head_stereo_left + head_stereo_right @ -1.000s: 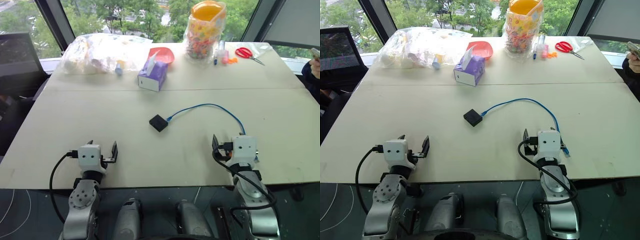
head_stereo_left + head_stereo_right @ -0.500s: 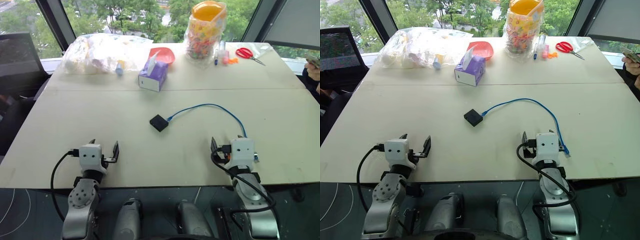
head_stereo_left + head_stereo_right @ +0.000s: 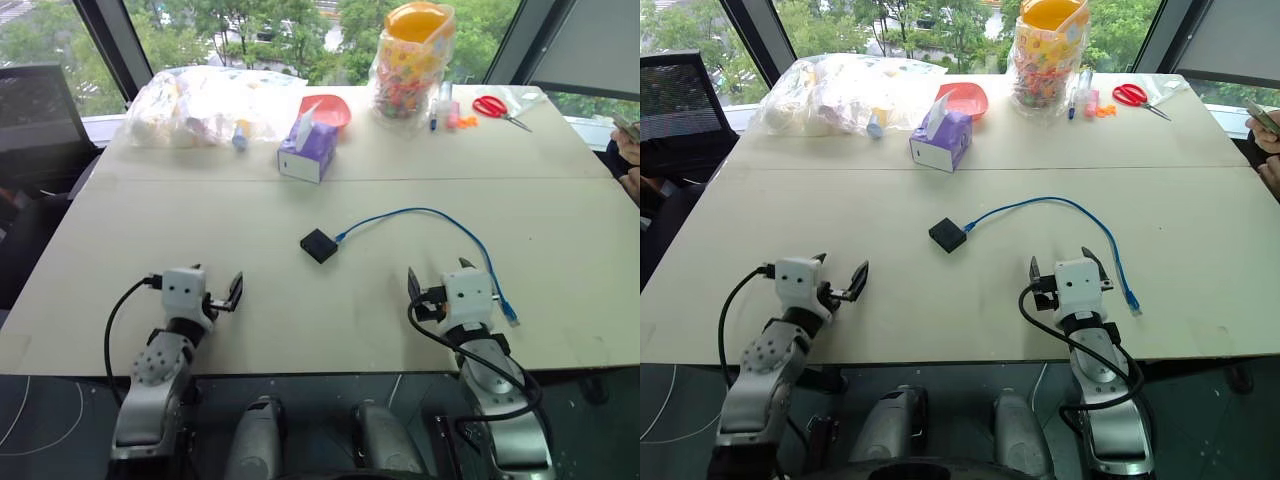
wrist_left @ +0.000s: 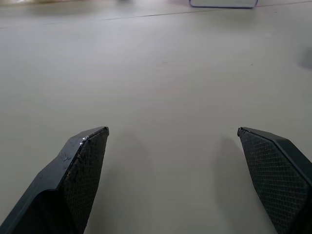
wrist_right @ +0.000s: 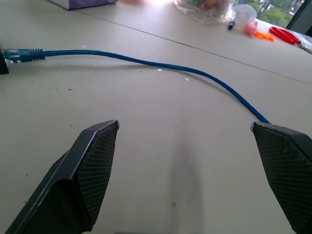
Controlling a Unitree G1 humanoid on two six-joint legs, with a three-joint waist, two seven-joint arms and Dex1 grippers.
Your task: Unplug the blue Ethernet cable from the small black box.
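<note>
The small black box (image 3: 318,245) lies flat near the middle of the beige table (image 3: 250,215). The blue Ethernet cable (image 3: 432,211) is plugged into the box's right side, arcs away and runs back to a loose end (image 3: 511,319) near the front edge. My right gripper (image 3: 440,272) is open just left of that loose end, nothing between its fingers. In the right wrist view the cable (image 5: 161,66) crosses ahead of the open gripper (image 5: 185,126), its plug (image 5: 19,53) meeting the box. My left gripper (image 3: 215,282) stands open and empty over bare table at the front left, as the left wrist view (image 4: 173,134) confirms.
A purple tissue box (image 3: 306,150), a red bowl (image 3: 325,108), a full plastic bag (image 3: 200,100), a jar of colourful bits (image 3: 408,65) and red scissors (image 3: 495,107) stand along the far side. A person's hand (image 3: 630,135) is at the right edge.
My right gripper has shifted left, off the cable's loose end, which now shows beside it. My left gripper has moved a little forward. Box and cable have not moved.
</note>
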